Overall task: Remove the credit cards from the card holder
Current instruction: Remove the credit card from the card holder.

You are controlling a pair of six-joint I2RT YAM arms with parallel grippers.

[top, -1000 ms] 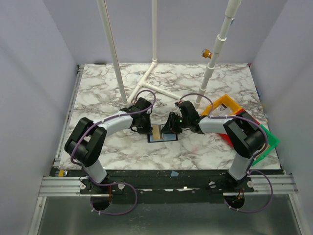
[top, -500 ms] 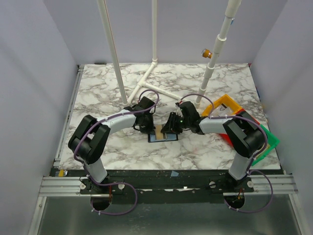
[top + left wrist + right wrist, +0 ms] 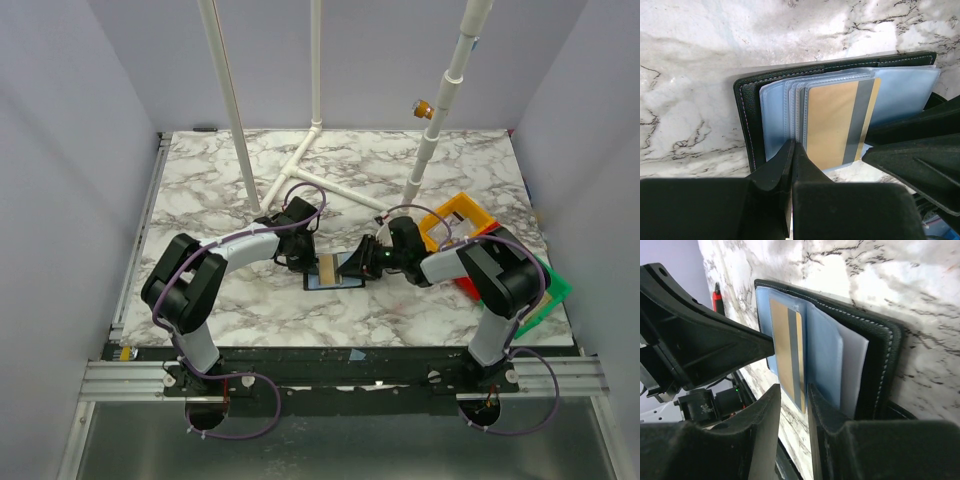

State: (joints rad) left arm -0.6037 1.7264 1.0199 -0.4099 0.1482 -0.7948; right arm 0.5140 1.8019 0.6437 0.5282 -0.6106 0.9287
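The card holder [image 3: 335, 275] lies open on the marble between both arms, black with bluish sleeves. In the left wrist view, a tan/gold credit card [image 3: 832, 125] with a grey stripe sits on top of the pale blue sleeves inside the black cover [image 3: 746, 120]. My left gripper [image 3: 792, 146] is shut, its tips pinching the near edge of the sleeves. In the right wrist view, my right gripper [image 3: 794, 390] is slightly open, with the end of the gold card [image 3: 787, 347] between its fingers; one finger touches a blue sleeve. Other cards are hidden in the sleeves.
Yellow [image 3: 455, 215], red [image 3: 468, 287] and green [image 3: 550, 290] bins stand stacked at the right edge behind the right arm. White pipes [image 3: 310, 165] lie and stand on the far half of the table. The left gripper's body [image 3: 700, 345] is close to the right fingers.
The right wrist has drawn back to the right. The left gripper has shifted slightly right onto the wallet's left edge. The gold card shows a little further right.
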